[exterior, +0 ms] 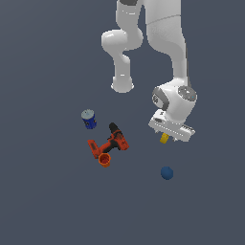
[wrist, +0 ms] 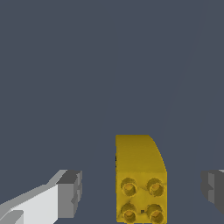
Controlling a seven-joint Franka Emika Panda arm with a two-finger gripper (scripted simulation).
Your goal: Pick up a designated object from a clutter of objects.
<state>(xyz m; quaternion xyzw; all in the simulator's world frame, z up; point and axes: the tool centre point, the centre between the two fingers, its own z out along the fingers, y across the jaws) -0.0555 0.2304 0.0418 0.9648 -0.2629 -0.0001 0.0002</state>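
Observation:
The yellow block (exterior: 164, 139) is small and blocky, and lies on the dark floor right under my hand. In the wrist view the yellow block (wrist: 139, 177) shows a curved top and several round studs. My gripper (wrist: 142, 192) is open, its two fingers (wrist: 70, 192) wide apart on either side of the block and not touching it. In the exterior view my gripper (exterior: 168, 138) is low over the block, fingertips mostly hidden by the hand. The clutter lies toward the exterior view's left: blue can (exterior: 88, 119), power drill (exterior: 109, 143), and orange cup (exterior: 105, 160).
The arm's white base (exterior: 122, 85) stands behind the clutter. The blue ball is the nearest other object, a short way in front of the hand. The drill and cup touch each other.

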